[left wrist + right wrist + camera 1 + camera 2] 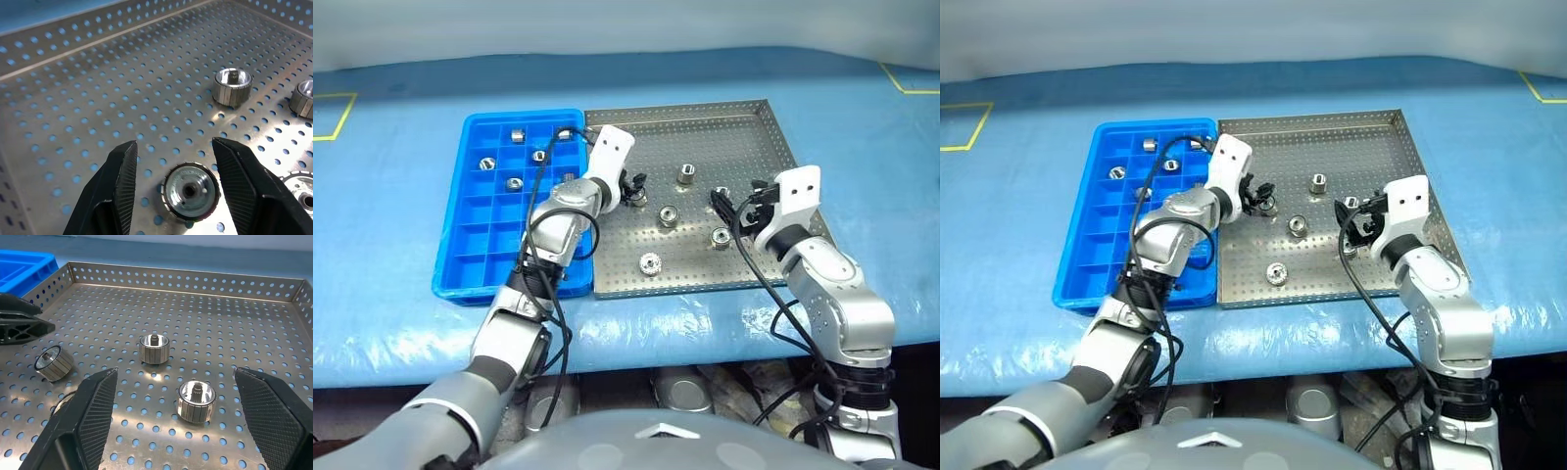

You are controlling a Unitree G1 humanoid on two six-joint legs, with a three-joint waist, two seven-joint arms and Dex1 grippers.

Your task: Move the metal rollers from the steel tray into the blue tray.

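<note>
Your left gripper (pixel 171 171) sits half-open around a roller (pixel 190 191) on the steel tray (pixel 744 127), gripping nothing. Your right gripper (pixel 176 382) gapes wide, empty, over another roller (pixel 196 400). The blue tray (pixel 460 245) lies at nine o'clock, holding several rollers.

No readable text or labels, seemingly, on any surface

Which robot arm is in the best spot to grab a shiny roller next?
Probably the left. The left gripper has its jaws open on either side of a roller lying in the steel tray, right beside the blue tray. The right gripper is open too, farther from the blue tray.
</note>
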